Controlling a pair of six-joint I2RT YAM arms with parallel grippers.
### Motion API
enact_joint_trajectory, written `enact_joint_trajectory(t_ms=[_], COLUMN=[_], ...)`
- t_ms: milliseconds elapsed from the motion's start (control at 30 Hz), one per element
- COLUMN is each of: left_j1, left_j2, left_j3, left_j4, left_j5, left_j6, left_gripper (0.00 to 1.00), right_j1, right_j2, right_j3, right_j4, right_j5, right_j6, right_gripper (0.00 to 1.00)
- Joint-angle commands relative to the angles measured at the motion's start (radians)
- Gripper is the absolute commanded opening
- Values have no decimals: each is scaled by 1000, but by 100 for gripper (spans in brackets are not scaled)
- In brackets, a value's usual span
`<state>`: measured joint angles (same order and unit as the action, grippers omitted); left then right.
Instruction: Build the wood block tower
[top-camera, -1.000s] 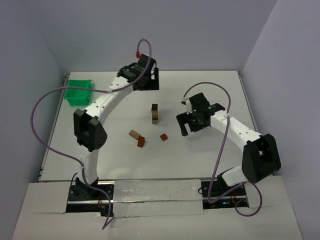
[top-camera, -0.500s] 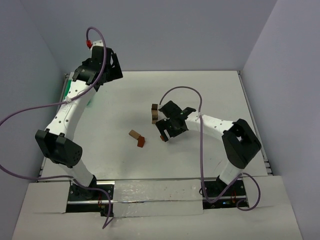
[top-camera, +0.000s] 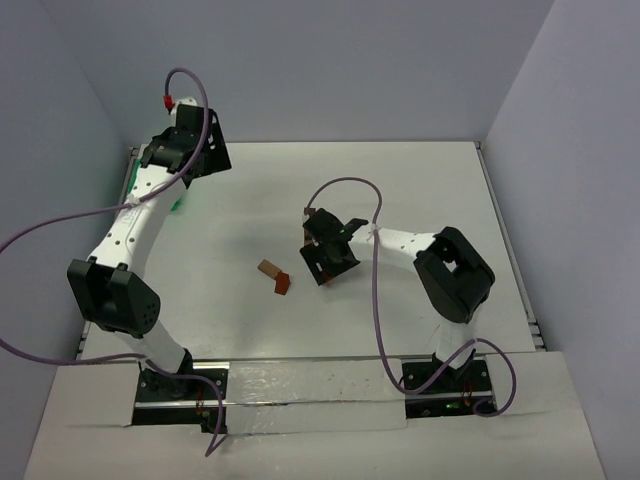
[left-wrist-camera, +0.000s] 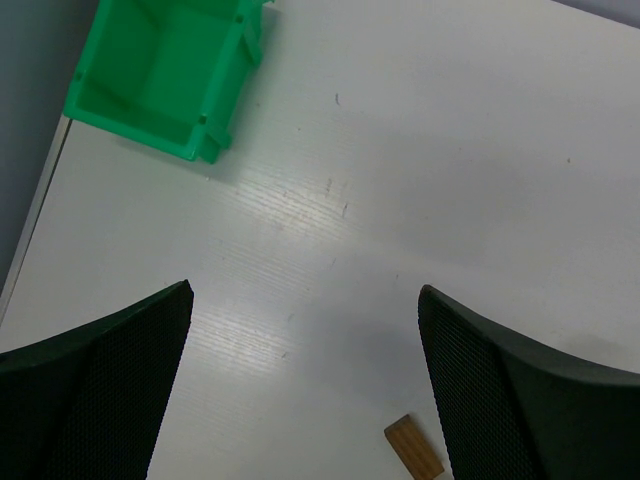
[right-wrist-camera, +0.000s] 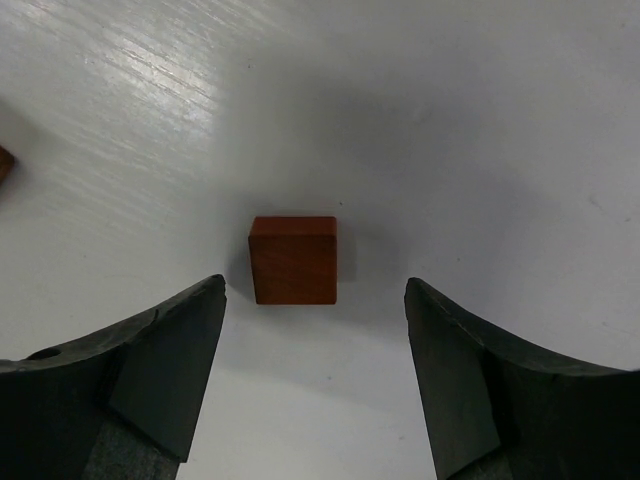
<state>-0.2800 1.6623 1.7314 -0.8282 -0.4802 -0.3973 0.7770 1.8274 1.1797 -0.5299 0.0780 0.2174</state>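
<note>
Pick-up step: the right gripper (right-wrist-camera: 313, 290) has its jaws apart either side of the red-brown block (right-wrist-camera: 294, 260), not touching it. The tower (top-camera: 309, 218) stands near, at 11 o'clock. The left gripper (left-wrist-camera: 305, 292) hovers at 10 o'clock, jaws wide and empty. Next: clench squarely, then lift.

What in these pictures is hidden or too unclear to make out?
Top view: small reddish-brown wooden cube hidden under right gripper; green plastic bin mostly behind left arm; wood block tower partly covered, blocks uncountable.
Right wrist view: brown piece cut off by left edge.

Green bin (left-wrist-camera: 140, 128), reddish-brown block (right-wrist-camera: 293, 259), tan block (left-wrist-camera: 414, 449), white table (left-wrist-camera: 450, 150)
</note>
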Motion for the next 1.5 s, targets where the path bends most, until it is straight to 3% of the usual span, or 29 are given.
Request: enact_joint_trajectory(t_ms=[0, 100, 267, 500, 700, 833, 1067, 1467], left_j1=[12, 18, 24, 31, 32, 36, 46, 74], left_j2=[-65, -89, -110, -118, -128, -120, -99, -141], left_j3=[-35, -80, -106, -105, -130, -118, -88, -128], left_j4=[44, 59, 68, 69, 72, 72, 64, 69], left_j5=[-37, -47, -64, -83, -113, -132, -158, -159], left_j6=[22, 28, 37, 52, 64, 68, 59, 55], left_gripper=[99, 99, 99, 99, 99, 99, 99, 99], right_j1=[19, 18, 21, 51, 66, 67, 65, 27], right_j2=[36, 63, 54, -45, -244, -302, -157, 42], right_j3=[45, 50, 25, -2, 9, 133, 366, 584], right_j4=[37, 40, 41, -14, -29, -92, -277, -395], right_j5=[60, 65, 44, 10, -5, 63, 189, 135], right_j6=[23, 28, 43, 74, 107, 165, 334, 421], right_gripper=[77, 71, 48, 0, 0, 0, 0, 0])
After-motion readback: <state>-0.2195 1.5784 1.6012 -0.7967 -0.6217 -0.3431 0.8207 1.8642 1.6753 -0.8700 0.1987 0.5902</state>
